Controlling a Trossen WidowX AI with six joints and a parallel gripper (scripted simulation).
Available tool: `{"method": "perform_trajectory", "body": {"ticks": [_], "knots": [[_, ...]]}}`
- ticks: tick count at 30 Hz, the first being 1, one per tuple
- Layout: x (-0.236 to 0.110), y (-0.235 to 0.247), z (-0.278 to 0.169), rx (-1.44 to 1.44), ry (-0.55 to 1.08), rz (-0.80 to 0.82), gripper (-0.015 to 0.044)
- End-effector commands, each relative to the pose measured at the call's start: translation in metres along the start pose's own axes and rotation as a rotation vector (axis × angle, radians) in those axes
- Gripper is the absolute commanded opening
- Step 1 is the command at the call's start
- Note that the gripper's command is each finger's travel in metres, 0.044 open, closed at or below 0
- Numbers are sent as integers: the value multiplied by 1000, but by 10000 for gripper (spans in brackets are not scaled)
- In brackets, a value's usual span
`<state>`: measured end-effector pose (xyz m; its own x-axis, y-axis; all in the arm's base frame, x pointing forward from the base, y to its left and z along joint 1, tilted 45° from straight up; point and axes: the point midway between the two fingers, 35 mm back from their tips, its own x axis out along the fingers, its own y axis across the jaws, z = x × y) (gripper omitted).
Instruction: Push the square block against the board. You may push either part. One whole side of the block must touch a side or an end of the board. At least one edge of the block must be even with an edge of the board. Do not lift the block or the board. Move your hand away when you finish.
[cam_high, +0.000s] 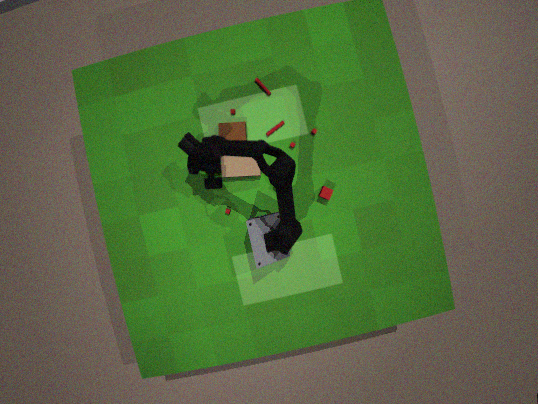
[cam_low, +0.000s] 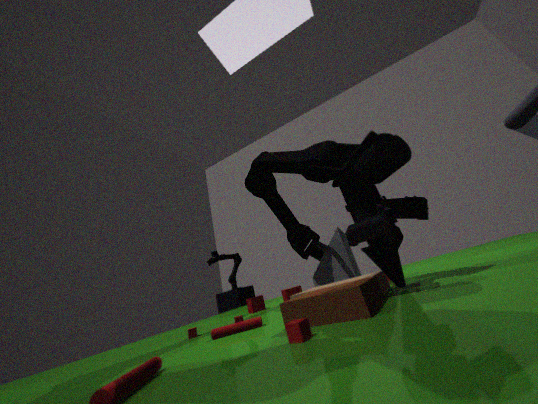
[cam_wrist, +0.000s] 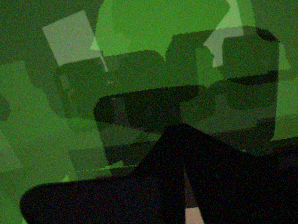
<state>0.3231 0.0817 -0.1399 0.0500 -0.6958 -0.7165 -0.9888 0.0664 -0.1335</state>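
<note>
The brown square block (cam_high: 232, 131) (cam_low: 327, 306) lies on the green surface, in front in the exterior view. The pale tan board (cam_high: 242, 167) lies beside it, nearer the arm's base; its top shows behind the block in the exterior view. The arm covers the line between them in the top view, so contact and even edges cannot be told. My gripper (cam_low: 401, 284) (cam_wrist: 178, 132) is shut and empty, pointing down low by the right end of the two parts in the exterior view. Whether it touches either is unclear. Its fingertips are hidden in the top view.
A small red cube (cam_high: 233, 111) (cam_low: 298, 331) lies close to the block. Red sticks (cam_high: 275, 128) (cam_high: 262, 86) and several other small red cubes lie around. A larger red cube (cam_high: 326, 193) lies right of the arm. The grey base plate (cam_high: 257, 245) is below the parts in the top view.
</note>
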Motion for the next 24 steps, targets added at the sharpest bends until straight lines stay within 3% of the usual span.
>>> {"method": "perform_trajectory", "body": {"ticks": [1, 24], "knots": [[-4, -3, 9, 8, -10, -6, 0], [-14, -2, 35, 3, -6, -4, 0]]}}
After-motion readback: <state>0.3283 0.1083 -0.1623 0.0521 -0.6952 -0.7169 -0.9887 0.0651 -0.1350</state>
